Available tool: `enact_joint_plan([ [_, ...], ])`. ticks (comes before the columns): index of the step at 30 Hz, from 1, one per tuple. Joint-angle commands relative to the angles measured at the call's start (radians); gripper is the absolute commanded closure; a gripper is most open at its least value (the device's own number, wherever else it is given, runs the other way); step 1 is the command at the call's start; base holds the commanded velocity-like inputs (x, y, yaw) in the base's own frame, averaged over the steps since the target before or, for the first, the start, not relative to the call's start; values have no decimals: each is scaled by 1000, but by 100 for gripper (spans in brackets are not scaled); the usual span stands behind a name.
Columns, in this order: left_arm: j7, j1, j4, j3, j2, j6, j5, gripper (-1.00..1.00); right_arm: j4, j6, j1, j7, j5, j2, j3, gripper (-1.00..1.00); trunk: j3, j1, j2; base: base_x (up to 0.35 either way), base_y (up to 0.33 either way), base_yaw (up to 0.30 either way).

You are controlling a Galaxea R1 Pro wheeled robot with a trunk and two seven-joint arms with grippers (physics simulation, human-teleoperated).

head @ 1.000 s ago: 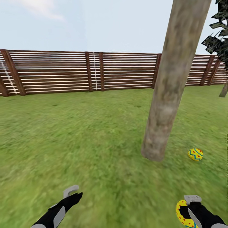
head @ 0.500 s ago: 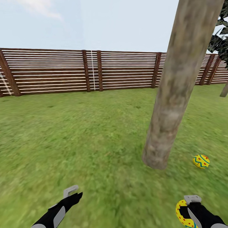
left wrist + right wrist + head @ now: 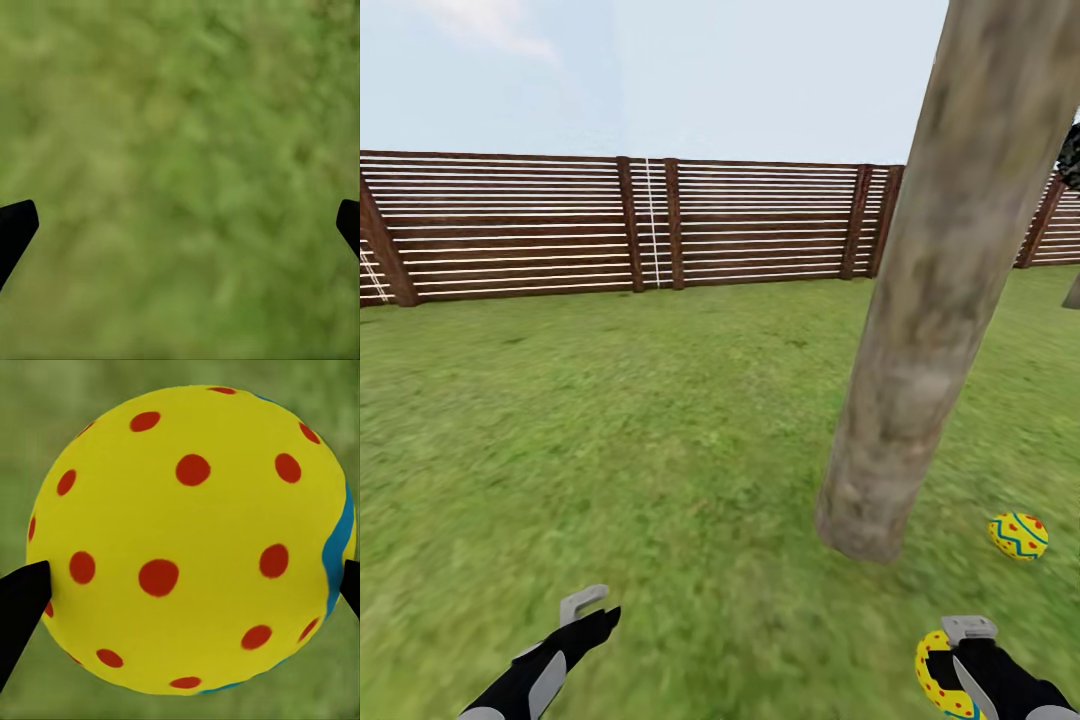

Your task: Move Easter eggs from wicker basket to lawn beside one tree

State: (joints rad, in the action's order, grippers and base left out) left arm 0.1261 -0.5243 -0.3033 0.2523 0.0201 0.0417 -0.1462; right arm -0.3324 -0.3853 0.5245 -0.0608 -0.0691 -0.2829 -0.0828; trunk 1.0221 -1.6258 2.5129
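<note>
Item: lawn (image 3: 610, 430), mottled green grass, running back to a brown horizontal-slat fence (image 3: 510, 225) under pale sky. Item: tree (image 3: 930, 300), pale grey-brown trunk, leaning slightly, rooted toward the lawn's right side; canopy out of frame. Item: Easter egg on the grass (image 3: 1018, 535), yellow with blue zigzag and red dots, lying just beside the trunk base on its right, not touching it. Item: second Easter egg (image 3: 187, 540), same pattern, clamped between the two fingers of the right gripper (image 3: 950, 665), held above the grass near the lawn's nearest edge, on the near side of the trunk. Item: left gripper (image 3: 180, 225), fingers spread wide apart, nothing between them, blurred grass beyond. Item: dark-leaved foliage (image 3: 1070, 155) at the far right, partly cut off.
</note>
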Motion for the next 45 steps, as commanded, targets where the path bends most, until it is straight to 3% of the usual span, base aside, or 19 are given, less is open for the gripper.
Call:
enact_joint_plan([
  [1,6,0,0,4,0,4,-10,-100,-2,-6,0,-5,-8,-1,-9,100,5,0,1,12,0,0],
  [45,6,0,0,4,0,4,-9,-100,-4,-4,0,-5,-8,-1,-8,100,175,-20,11,0,0,0],
])
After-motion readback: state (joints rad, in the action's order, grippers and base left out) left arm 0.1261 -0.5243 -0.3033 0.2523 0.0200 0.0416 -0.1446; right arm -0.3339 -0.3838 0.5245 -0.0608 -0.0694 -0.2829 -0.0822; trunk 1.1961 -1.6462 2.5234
